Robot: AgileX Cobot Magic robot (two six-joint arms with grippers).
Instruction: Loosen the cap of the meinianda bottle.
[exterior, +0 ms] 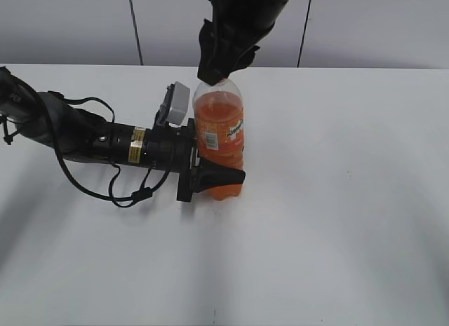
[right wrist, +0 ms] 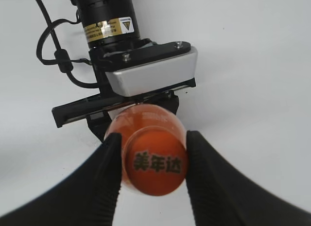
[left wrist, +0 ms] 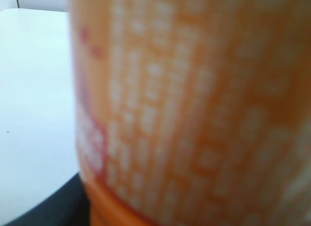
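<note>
The meinianda bottle (exterior: 219, 130) stands upright on the white table, its orange label (left wrist: 194, 99) filling the left wrist view. My left gripper (exterior: 228, 173) lies level from the left and is shut on the bottle's lower body; one dark finger (left wrist: 43, 209) shows at the bottom left of that view. My right gripper (exterior: 219, 77) comes down from above over the bottle's top and hides the cap in the exterior view. In the right wrist view the orange cap (right wrist: 155, 163) with dark print sits between the two black fingers of the right gripper (right wrist: 154, 138), which press against its sides.
The left arm and its looping cables (exterior: 91, 144) stretch across the table's left half. Its silver wrist camera (right wrist: 150, 73) sits just left of the bottle. The white table (exterior: 337, 221) lies bare to the right and in front. A grey wall stands behind.
</note>
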